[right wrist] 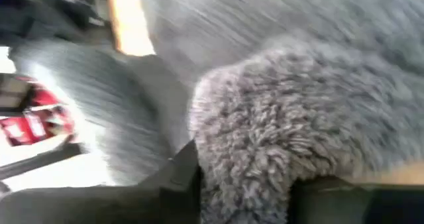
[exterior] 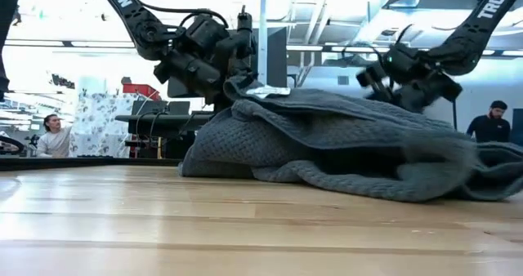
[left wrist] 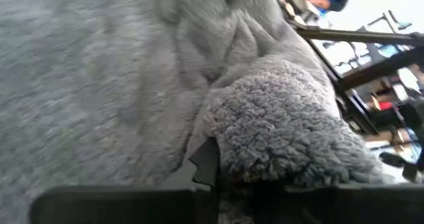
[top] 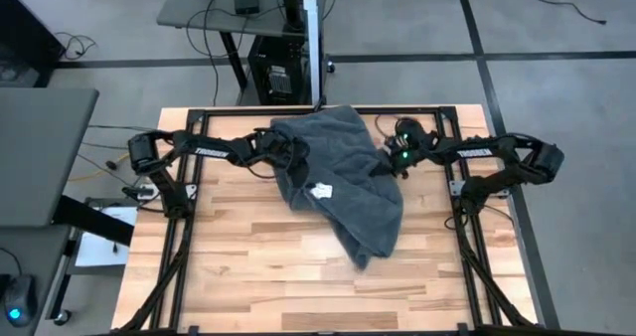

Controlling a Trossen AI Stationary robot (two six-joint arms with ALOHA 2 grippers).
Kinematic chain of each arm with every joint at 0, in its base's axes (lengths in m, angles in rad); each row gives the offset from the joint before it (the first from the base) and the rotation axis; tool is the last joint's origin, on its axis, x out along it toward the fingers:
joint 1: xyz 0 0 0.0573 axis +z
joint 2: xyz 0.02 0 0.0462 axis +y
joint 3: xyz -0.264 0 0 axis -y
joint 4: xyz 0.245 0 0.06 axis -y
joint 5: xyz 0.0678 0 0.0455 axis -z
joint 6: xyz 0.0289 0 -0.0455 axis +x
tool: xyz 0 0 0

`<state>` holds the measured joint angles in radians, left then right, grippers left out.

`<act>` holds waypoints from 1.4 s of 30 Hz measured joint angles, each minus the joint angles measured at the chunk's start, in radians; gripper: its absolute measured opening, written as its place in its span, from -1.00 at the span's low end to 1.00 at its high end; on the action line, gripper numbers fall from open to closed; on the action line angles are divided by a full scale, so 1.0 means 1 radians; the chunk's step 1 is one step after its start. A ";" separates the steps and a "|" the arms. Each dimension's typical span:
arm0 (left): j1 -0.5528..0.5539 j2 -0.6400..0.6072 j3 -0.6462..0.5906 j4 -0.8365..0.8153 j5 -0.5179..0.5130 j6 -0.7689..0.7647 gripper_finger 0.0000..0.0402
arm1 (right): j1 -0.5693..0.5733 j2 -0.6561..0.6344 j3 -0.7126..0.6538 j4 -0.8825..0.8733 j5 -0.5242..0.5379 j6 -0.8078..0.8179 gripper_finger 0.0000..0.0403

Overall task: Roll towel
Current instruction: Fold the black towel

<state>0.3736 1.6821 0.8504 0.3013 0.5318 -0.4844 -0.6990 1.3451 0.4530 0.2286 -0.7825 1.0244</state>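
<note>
Wooden surface (top: 248, 266) carried the towel (top: 348, 192), crumpled at its far middle. Left gripper (top: 288, 157) and right gripper (top: 393, 162) each pinched an edge fold between narrow fingers. Rolling well likely needed the cloth flattened first, both arms moving evenly.

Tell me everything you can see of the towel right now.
The towel is dark grey, soft looped terry, with a small white tag showing on top. It lies crumpled, not rolled, on the wooden table, bunched toward the far edge with one end trailing toward the near side. The left end effector and right end effector meet it on opposite sides; both wrist views show a fold of cloth between the fingers, lifted in the low view.
</note>
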 joint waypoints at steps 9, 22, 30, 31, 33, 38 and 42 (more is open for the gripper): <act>-0.002 0.000 0.045 -0.022 0.040 0.067 -0.49 | -0.010 -0.166 0.080 -0.034 -0.011 -0.010 0.14; -0.040 -0.001 0.060 -0.394 -0.113 0.230 -0.51 | 0.047 -0.102 0.081 -0.451 0.287 -0.299 0.17; -0.075 0.006 0.043 -0.531 -0.290 0.248 -0.52 | 0.087 0.137 0.085 -0.381 0.304 -0.319 0.16; -0.080 0.010 0.033 -0.532 -0.290 0.230 -0.52 | 0.092 0.160 0.084 -0.359 0.291 -0.317 0.16; -0.094 0.035 0.026 -0.540 -0.290 0.199 -0.52 | 0.108 0.205 0.086 -0.285 0.247 -0.314 0.16; -0.168 0.147 0.030 -0.417 -0.265 0.144 -0.52 | 0.157 0.276 0.081 -0.086 0.207 -0.209 0.16; -0.215 0.207 0.032 -0.239 -0.270 0.050 -0.53 | 0.207 0.305 0.081 0.048 0.219 -0.129 0.06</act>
<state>0.1586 1.8893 0.8824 0.0624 0.2614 -0.4348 -0.4925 1.6500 0.5335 0.2764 -0.5633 0.8951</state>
